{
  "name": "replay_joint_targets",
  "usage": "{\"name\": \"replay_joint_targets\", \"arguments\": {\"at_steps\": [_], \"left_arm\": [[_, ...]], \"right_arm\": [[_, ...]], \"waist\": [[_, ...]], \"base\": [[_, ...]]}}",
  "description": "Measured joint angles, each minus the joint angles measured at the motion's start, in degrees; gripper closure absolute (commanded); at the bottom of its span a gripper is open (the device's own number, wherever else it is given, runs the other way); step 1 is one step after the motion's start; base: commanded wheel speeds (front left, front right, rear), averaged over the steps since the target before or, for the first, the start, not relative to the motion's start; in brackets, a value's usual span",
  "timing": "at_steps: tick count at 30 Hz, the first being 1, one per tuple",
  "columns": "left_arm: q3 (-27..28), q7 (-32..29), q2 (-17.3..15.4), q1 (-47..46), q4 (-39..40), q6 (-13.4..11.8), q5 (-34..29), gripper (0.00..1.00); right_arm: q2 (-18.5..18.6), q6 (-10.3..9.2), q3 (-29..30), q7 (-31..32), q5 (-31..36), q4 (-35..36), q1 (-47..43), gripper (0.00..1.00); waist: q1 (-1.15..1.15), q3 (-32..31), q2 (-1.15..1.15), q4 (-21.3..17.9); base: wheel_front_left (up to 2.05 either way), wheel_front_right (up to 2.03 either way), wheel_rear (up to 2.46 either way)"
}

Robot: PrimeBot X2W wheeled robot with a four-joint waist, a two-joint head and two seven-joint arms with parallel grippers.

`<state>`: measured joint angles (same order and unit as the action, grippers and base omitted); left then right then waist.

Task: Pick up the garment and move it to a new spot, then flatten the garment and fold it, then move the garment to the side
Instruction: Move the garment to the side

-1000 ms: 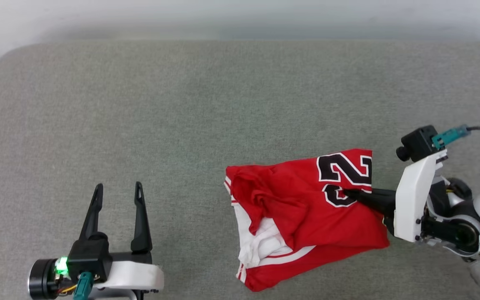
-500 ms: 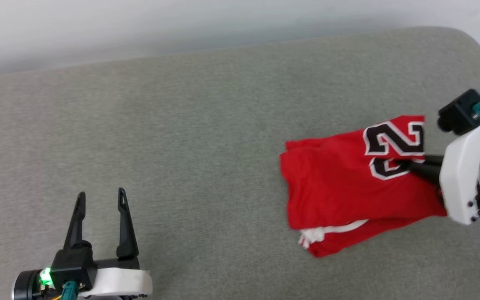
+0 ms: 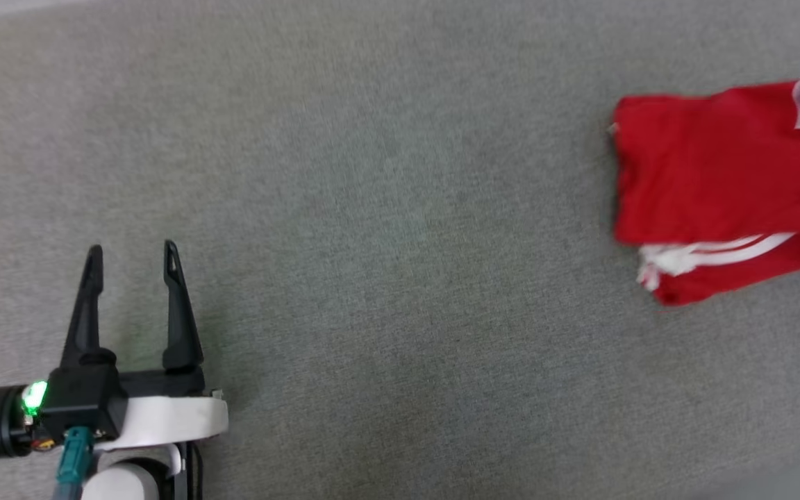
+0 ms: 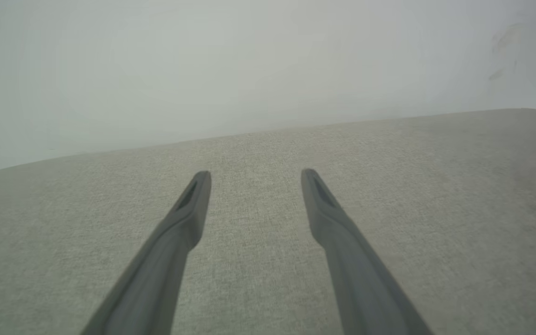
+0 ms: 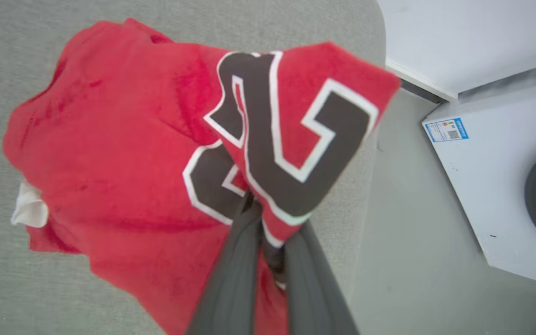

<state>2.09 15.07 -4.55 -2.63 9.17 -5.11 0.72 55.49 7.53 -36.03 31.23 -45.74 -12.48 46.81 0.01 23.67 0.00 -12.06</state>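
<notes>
Jaws of the left gripper (image 3: 132, 247) stand spread wide with nothing between them, low over the near left part of the grey fabric surface (image 3: 372, 208). It takes no part in the work at this moment.

Across the middle of the surface nothing lies. The red jersey (image 3: 705, 167) is now at the far right end of the surface. A second ago it sat as a rumpled heap further in from that end, with a bunched white sleeve showing. The head camera has swung as well, so part of the shift in the picture is its own. Even so, the cloth has plainly been drawn out: it trails smoother and longer, with just a white stripe and a tuft of white at its near edge.

At the right edge of the surface the right gripper (image 5: 263, 218) has its jaws pressed together on a fold of the jersey at the black, white-outlined numerals, lifting that corner clear. Beyond the edge of the surface stands a white appliance (image 5: 491, 177) with a blue label.

I judge this to be a carrying move. The jersey is bundled in layers rather than squared, so flattening and folding probably remain. The grip sits close to the edge of the surface, so a release there risks cloth sliding off.
</notes>
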Motion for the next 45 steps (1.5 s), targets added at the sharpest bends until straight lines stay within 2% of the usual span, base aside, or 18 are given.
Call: {"name": "replay_joint_targets", "arguments": {"at_steps": [3, 9, 16, 19, 21, 28, 33, 40, 45], "left_arm": [[0.3, 0.0, -0.5, -1.2, 0.8, 0.1, -0.1, 0.0], [0.8, 0.0, -1.6, -3.6, 2.1, 0.6, -0.4, 0.0], [1.5, 0.0, -2.3, -5.3, 3.7, 0.5, -0.5, 0.0], [1.5, 0.1, -2.5, -5.7, 3.8, 0.5, -0.5, 0.0], [1.5, 0.1, -2.5, -5.9, 3.5, 0.5, -0.5, 0.0], [1.5, 0.0, -1.9, -4.8, 2.1, -0.5, -0.4, 0.0], [1.4, 0.0, -0.7, -2.4, 1.7, -1.0, 0.2, 0.0], [1.4, 0.0, 0.4, 2.5, 1.0, -1.7, 1.1, 0.0], [0.2, 0.0, 1.0, 4.4, -0.1, -1.7, 1.1, 0.0]], "right_arm": [[1.0, -0.01, 0.9, -1.3, 2.0, -4.6, 2.0, 1.0], [0.6, 0.0, 4.5, -2.9, 5.7, -13.8, 5.8, 1.0], [-1.7, 0.0, 10.0, -4.9, 10.0, -22.6, 8.4, 1.0], [-3.9, 0.0, 11.8, -6.7, 12.7, -25.1, 9.0, 1.0], [-5.4, 0.0, 13.3, -8.1, 14.8, -26.9, 9.6, 0.0], [-9.8, -0.01, 17.9, -14.3, 24.3, -28.7, 11.7, 0.0], [-13.0, -0.01, 21.2, -23.1, 32.3, -25.4, 12.1, 0.0], [-22.9, -0.01, 28.5, -39.2, 39.0, -20.2, 8.2, 0.0], [-30.0, -0.01, 30.4, -44.9, 40.0, -16.1, 2.3, 0.0]], "waist": [[0.0, 3.0, 0.0, -0.4], [0.0, 8.3, 0.0, -0.9], [0.0, 13.0, 0.0, -1.1], [0.0, 14.0, 0.0, -1.0], [0.0, 13.8, 0.0, -0.9], [0.0, 9.5, 0.0, -0.5], [-0.01, 4.8, 0.0, 0.2], [-0.01, -2.3, 0.0, 1.9], [-0.01, -6.4, 0.0, 3.9]], "base": [[0.0, 0.0, 0.0], [0.0, 0.0, 0.0], [0.0, 0.0, 0.0], [0.0, 0.0, 0.0], [0.0, 0.0, 0.0], [0.0, 0.0, 0.0], [0.0, 0.0, 0.0], [0.0, 0.0, 0.0], [0.0, 0.0, 0.0]]}}
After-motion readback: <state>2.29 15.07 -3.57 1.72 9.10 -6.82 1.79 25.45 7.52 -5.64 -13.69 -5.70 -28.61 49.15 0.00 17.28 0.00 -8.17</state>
